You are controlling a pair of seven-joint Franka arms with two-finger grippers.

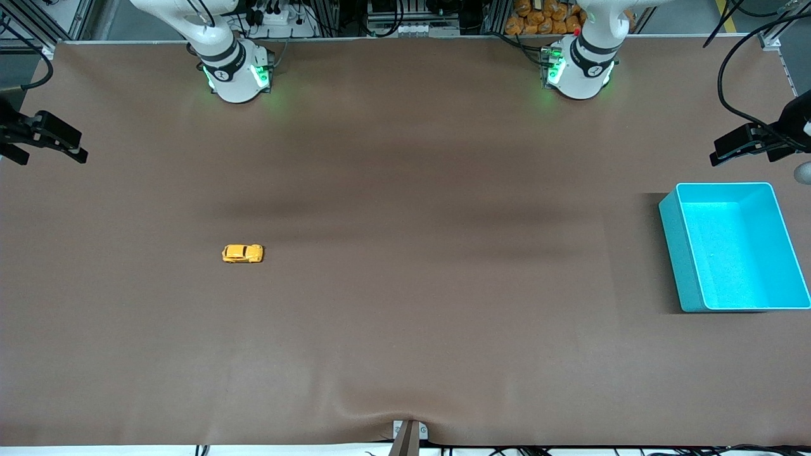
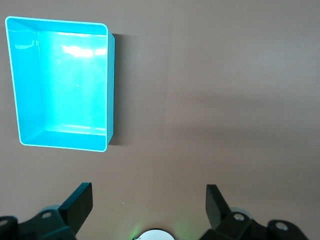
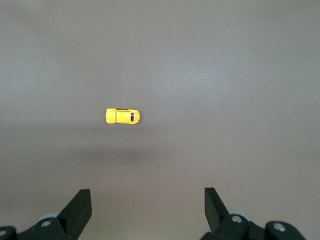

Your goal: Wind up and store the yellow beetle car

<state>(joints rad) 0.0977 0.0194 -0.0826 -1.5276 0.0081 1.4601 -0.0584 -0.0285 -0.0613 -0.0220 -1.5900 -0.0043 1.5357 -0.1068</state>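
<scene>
We are at the very start of the job, as we read it: nothing has been picked up and both arms hang high over the brown cloth-covered worktop (image 1: 405,354). The tiny orange-yellow beetle-shaped toy car (image 1: 242,253) sits on its wheels on the bare worktop toward the right arm's end, well apart from the open turquoise plastic bin (image 1: 779,253), which stands empty at the left arm's end. Our right gripper (image 3: 148,210) looks straight down on the car from well above, its fingers (image 3: 80,207) spread wide with nothing between them; in the right wrist view the car lies lengthwise across the gap between the fingers, so its long axis runs from one finger toward the other. Our left gripper (image 2: 149,206) hovers over the worktop beside the bin, its fingers likewise released and empty, and that arm appears to be waiting. The step in hand, we judge, is the approach to the car. The next move calls for the right arm to descend over the car and probably turn the wrist so the fingers close across its narrow body and not its length, then press it to the cloth and draw it back to wind the spring. The car is small and smooth, so we expect a centred, gentle pinch to matter.
</scene>
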